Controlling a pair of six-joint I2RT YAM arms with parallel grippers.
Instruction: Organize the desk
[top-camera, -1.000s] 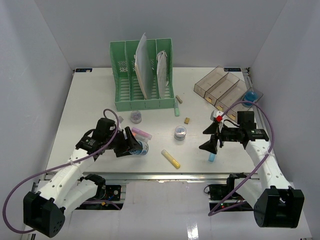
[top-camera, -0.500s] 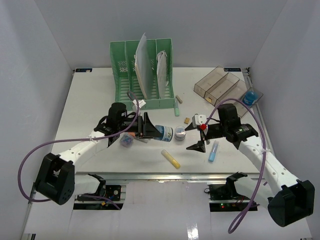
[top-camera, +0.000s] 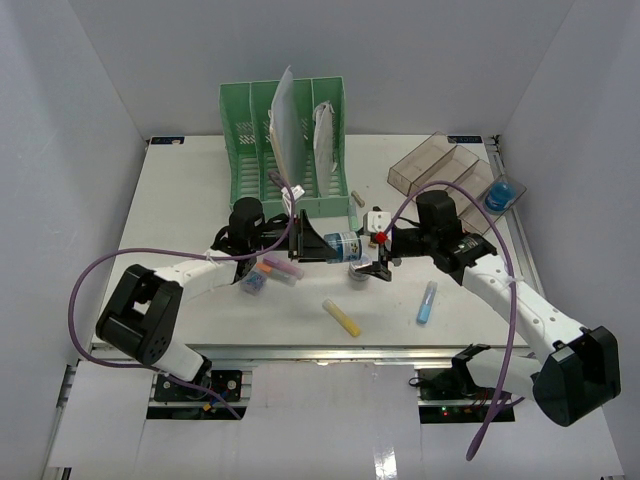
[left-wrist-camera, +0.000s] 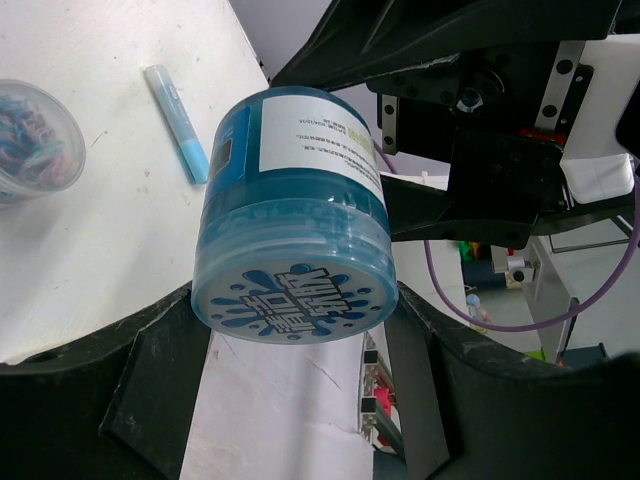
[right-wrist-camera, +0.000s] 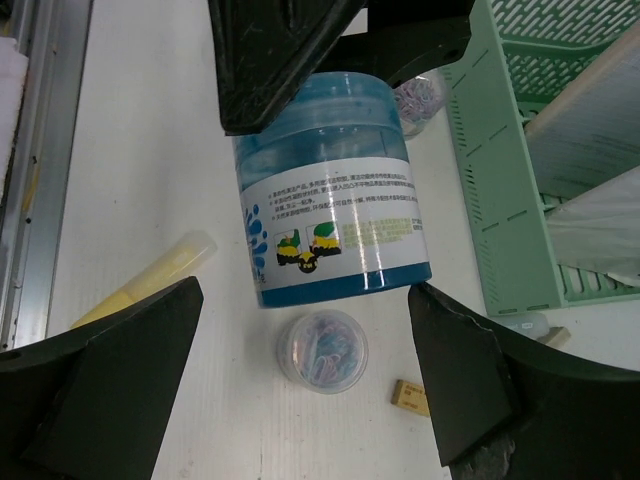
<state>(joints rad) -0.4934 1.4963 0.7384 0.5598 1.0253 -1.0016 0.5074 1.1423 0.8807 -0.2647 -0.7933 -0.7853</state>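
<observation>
Left pincer (top-camera: 318, 243) clamps a translucent blue cylindrical jar with a white label (right-wrist-camera: 330, 200), held sideways above the middle of the large flat white surface (top-camera: 180, 200) that spreads before both arms, apparently offered for handover. Right pincer (top-camera: 372, 245) stands spread either side of its far end; whether it touches is unclear. Label print is unreadable and the contents are hidden.

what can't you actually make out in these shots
- Label print on the blue jar: too small to read, right wrist view.
- Paper clip jar: top view, mostly hidden under the right gripper.
- Brown tray contents: too small, top view.
- Papers in the green file rack: nothing legible, too small, top view.
</observation>
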